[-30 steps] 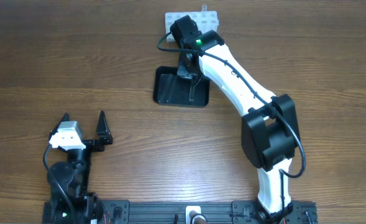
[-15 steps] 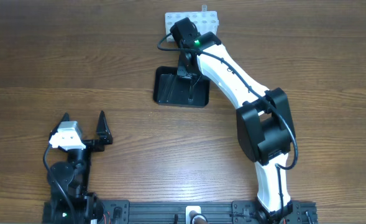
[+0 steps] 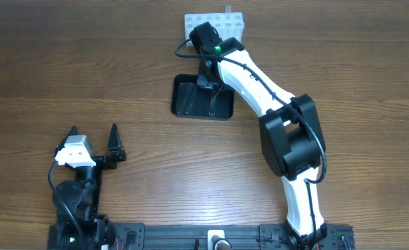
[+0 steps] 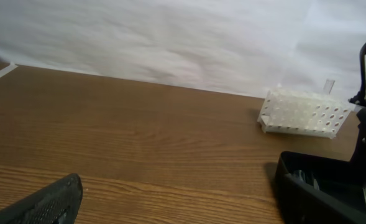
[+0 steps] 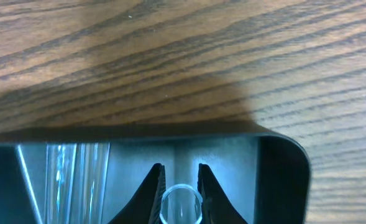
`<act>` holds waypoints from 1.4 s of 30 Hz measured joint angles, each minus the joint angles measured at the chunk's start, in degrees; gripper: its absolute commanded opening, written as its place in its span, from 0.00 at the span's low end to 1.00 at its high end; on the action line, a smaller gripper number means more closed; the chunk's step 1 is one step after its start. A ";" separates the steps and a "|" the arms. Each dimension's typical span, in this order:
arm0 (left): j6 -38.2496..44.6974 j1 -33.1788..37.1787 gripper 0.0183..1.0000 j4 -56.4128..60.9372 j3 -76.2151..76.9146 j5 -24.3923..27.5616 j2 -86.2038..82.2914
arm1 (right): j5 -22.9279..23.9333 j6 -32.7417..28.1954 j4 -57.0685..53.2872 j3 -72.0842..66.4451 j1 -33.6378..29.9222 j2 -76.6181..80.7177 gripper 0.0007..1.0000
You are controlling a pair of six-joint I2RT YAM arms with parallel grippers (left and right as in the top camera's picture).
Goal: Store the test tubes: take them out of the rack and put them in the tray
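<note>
I see the right gripper [image 5: 179,171] clamping a test tube [image 5: 181,200] over the tray [image 5: 283,180], with the tube body cut off. The rack [image 3: 239,22] is partly hidden by the right arm [image 3: 260,76]. The left gripper [image 3: 93,133] is spread wide near its base.

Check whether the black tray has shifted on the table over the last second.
No. The black tray keeps the same spot and angle just below the white test tube rack in the top view.
</note>
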 measured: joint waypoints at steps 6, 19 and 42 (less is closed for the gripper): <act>0.00 0.00 1.00 0.00 0.00 0.02 -0.02 | -0.04 -0.02 1.31 0.11 0.00 1.79 0.09; 0.00 0.00 1.00 0.00 0.00 0.00 0.00 | -0.22 0.09 2.84 0.11 -0.04 3.56 0.23; 0.02 0.00 1.00 0.00 0.00 0.00 0.00 | 1.40 -4.83 -14.60 30.12 -0.35 5.03 0.59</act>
